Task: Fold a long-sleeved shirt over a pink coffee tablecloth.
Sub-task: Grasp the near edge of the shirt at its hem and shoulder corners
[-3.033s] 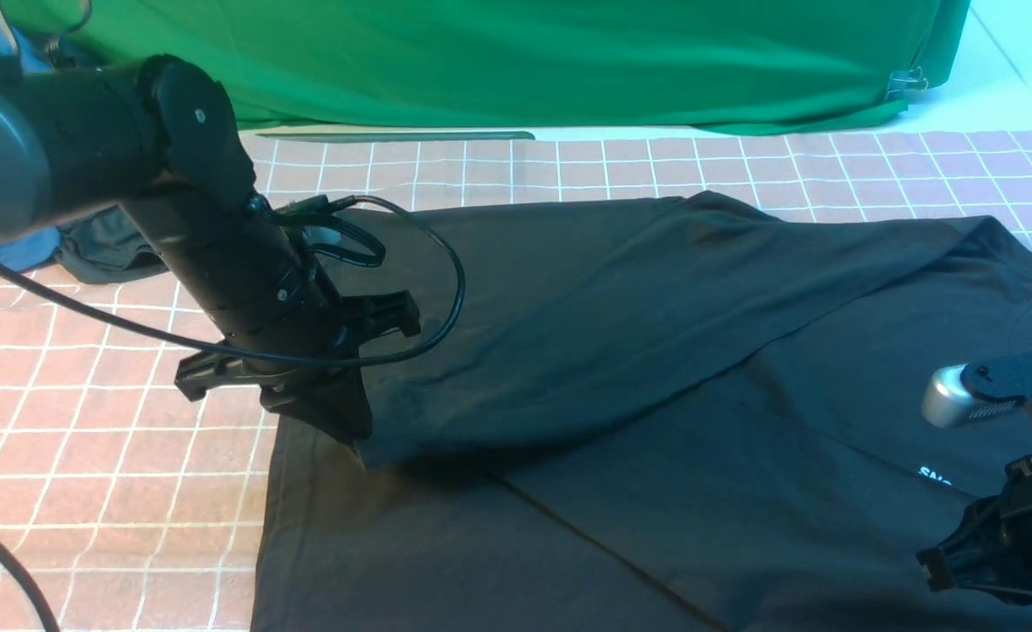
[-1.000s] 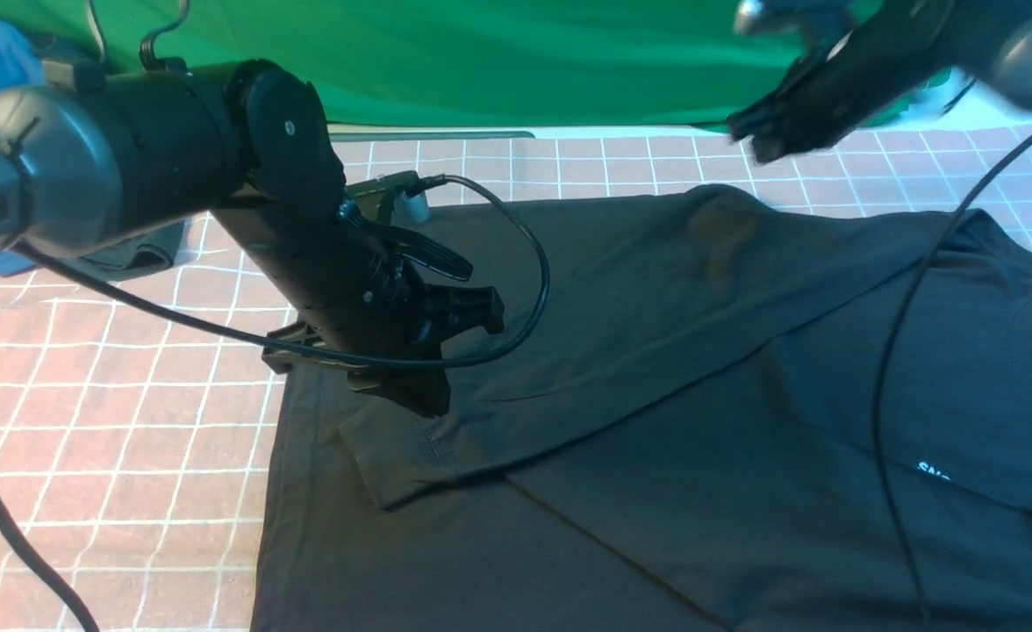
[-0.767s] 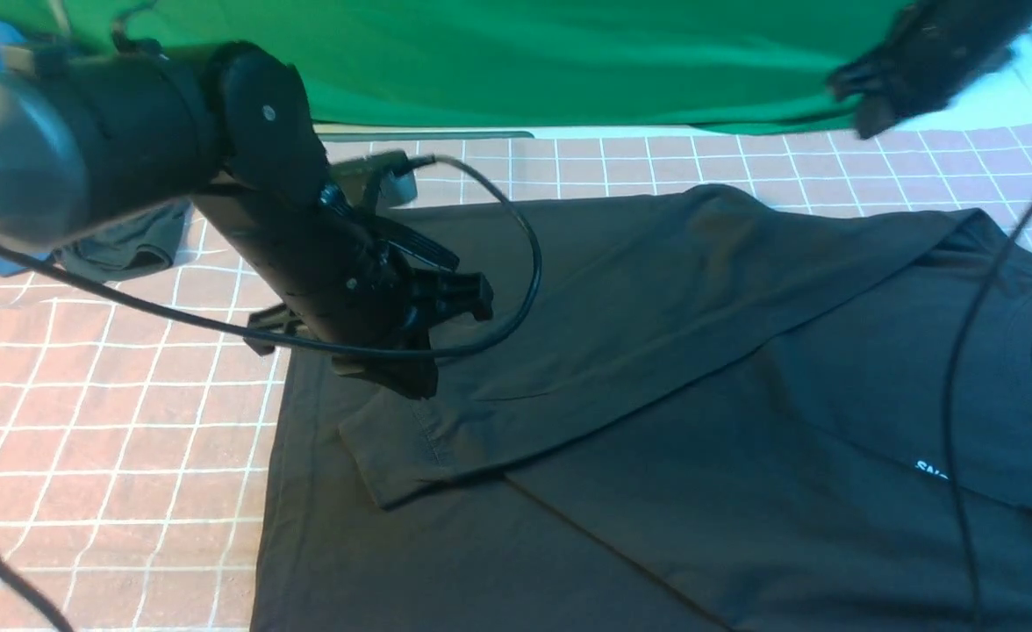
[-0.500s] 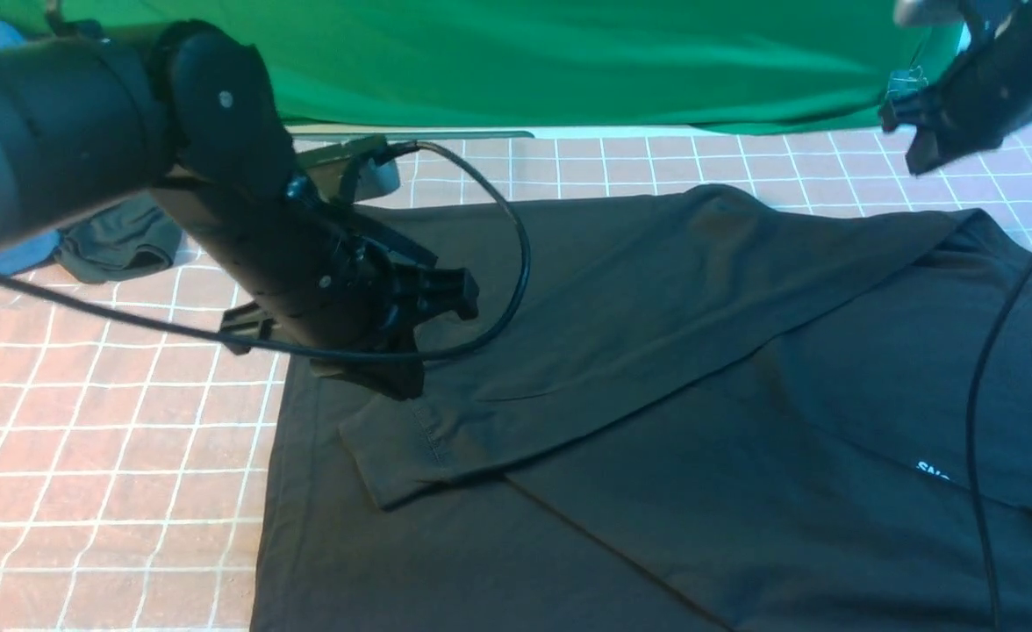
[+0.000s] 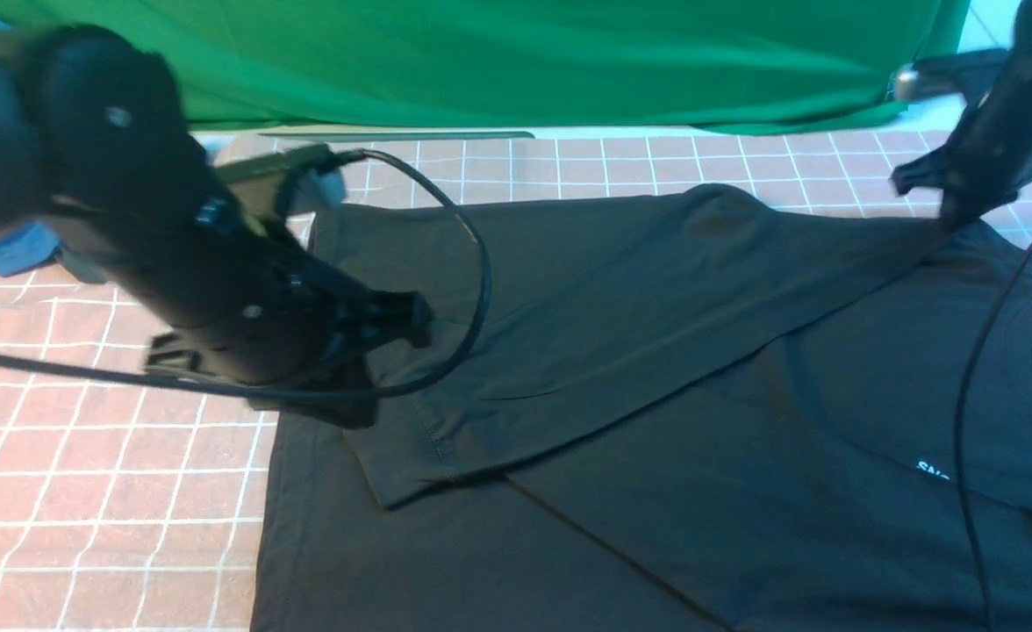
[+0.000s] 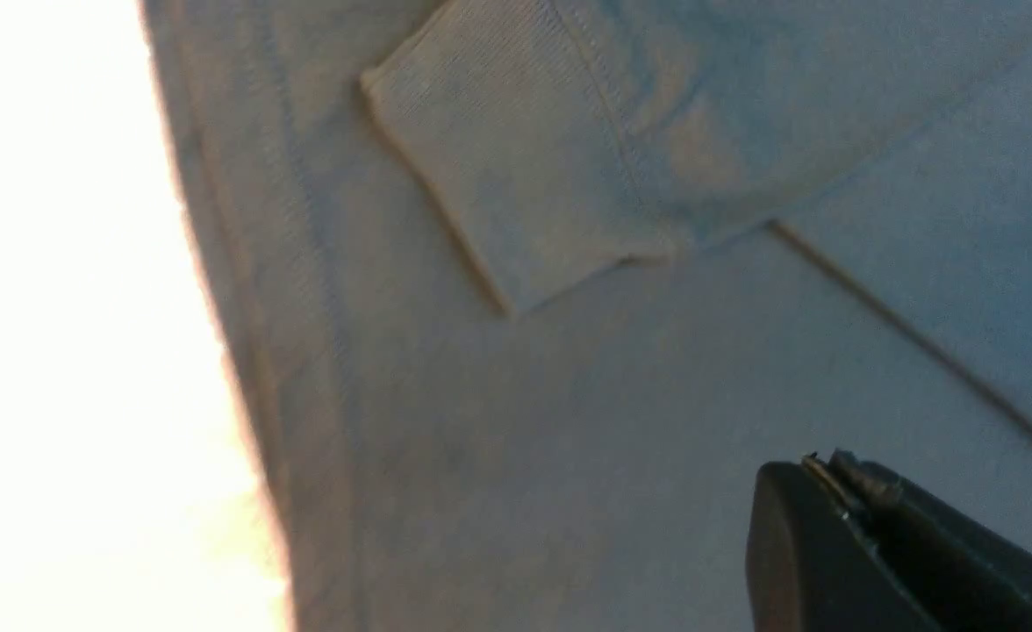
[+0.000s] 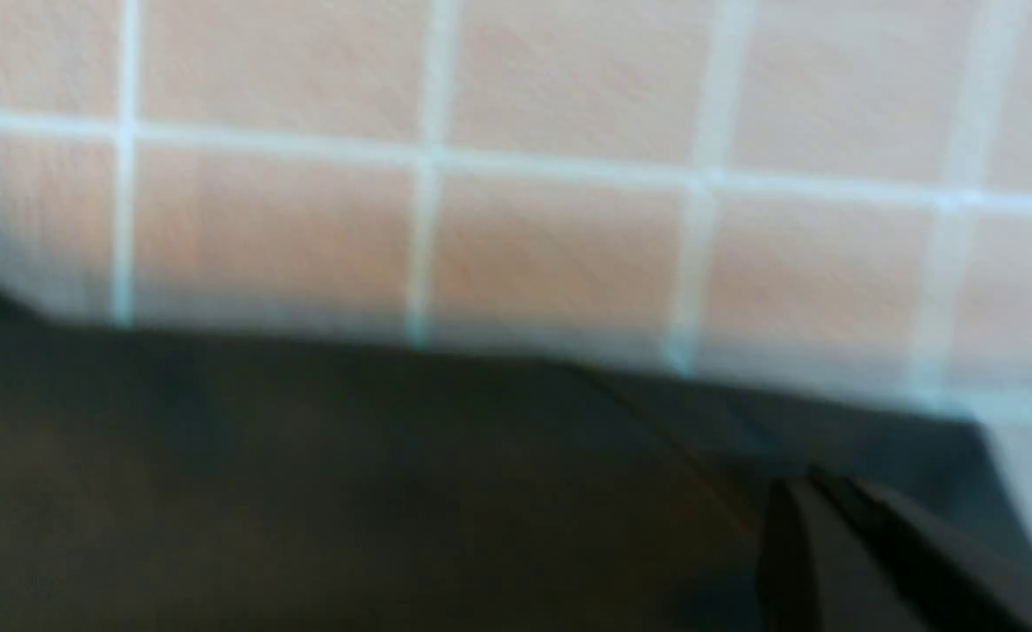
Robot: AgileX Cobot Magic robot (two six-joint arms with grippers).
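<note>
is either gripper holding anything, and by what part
Nothing that shows. The left gripper is shut above the long-sleeved shirt, clear of the cuff. The right gripper is shut at its shoulder; a pinch cannot be confirmed.

The pink coffee tablecloth (image 5: 86,491), gridded with thin white lines, covers the surface. The long-sleeved shirt (image 5: 744,456) lies flat on it, one sleeve folded across the body. A blue garment (image 5: 9,250) rests at its far left

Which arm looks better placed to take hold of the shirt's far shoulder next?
Probably right: the right hand, shut, sits at that shoulder of the shirt; the left hand is by the cuff.
</note>
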